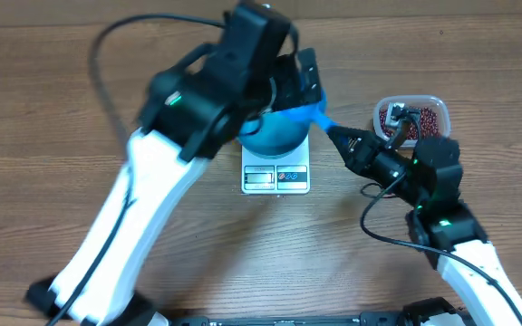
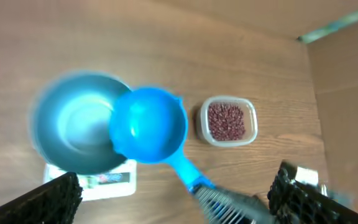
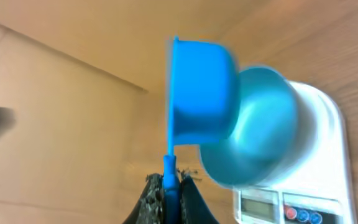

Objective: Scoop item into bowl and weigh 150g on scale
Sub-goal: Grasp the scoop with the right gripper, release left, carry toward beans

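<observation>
The round blue bowl (image 1: pixel 275 136) (image 2: pixel 76 124) (image 3: pixel 257 134) stands empty on the white scale (image 1: pixel 275 177) (image 2: pixel 114 182) (image 3: pixel 319 155). My right gripper (image 1: pixel 344 140) (image 3: pixel 171 193) is shut on the handle of a small blue scoop (image 1: pixel 318 112) (image 2: pixel 149 124) (image 3: pixel 201 90). The scoop's cup hangs over the bowl's right rim, and its inside shows no beans. The dark red-brown beans (image 1: pixel 423 116) (image 2: pixel 227 120) lie in a clear tub (image 1: pixel 379 113) to the right of the scale. My left gripper (image 1: pixel 284 81) (image 2: pixel 173 205) hovers above the bowl, open wide, holding nothing.
The left arm's white and black links (image 1: pixel 152 181) cross the table's left half and hide part of the bowl from overhead. The right arm (image 1: pixel 442 199) and its cable sit between the tub and the front edge. A cardboard wall (image 2: pixel 347 93) rises to the right of the tub.
</observation>
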You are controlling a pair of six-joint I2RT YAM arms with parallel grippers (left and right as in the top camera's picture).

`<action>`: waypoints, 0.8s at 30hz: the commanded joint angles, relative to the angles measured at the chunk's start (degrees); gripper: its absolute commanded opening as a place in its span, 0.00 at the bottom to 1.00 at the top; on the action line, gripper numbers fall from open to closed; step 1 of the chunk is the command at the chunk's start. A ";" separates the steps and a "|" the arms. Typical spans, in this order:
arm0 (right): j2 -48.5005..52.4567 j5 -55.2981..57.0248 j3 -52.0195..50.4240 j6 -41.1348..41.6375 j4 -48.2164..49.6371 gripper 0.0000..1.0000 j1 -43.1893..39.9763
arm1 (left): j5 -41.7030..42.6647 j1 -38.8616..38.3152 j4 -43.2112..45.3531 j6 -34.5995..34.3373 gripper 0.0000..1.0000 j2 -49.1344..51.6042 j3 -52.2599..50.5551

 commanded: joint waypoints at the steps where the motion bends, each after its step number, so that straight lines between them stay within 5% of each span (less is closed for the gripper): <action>1: -3.28 3.43 9.64 -10.82 -11.58 0.04 -0.76 | -5.73 -0.37 -2.54 13.18 1.00 -2.01 0.85; 3: -4.09 10.49 17.81 -16.15 -26.62 0.04 -0.76 | -5.73 -0.37 -4.57 13.70 1.00 -1.75 0.20; 8: -4.44 19.26 25.59 -17.51 -40.65 0.04 -0.76 | -6.21 -0.22 -5.38 13.66 0.99 -0.02 -0.81; 19: -9.49 28.70 27.50 -18.67 -50.90 0.04 -0.81 | -6.29 -0.02 -10.47 13.66 0.98 5.29 -0.83; 23: -10.54 31.67 27.52 -20.63 -53.53 0.04 -0.81 | -4.09 -0.04 -11.63 13.66 0.59 6.23 -0.87; 24: -10.51 32.24 27.52 -20.63 -54.53 0.04 -0.85 | -3.93 -0.09 -12.09 13.66 0.31 6.19 -1.51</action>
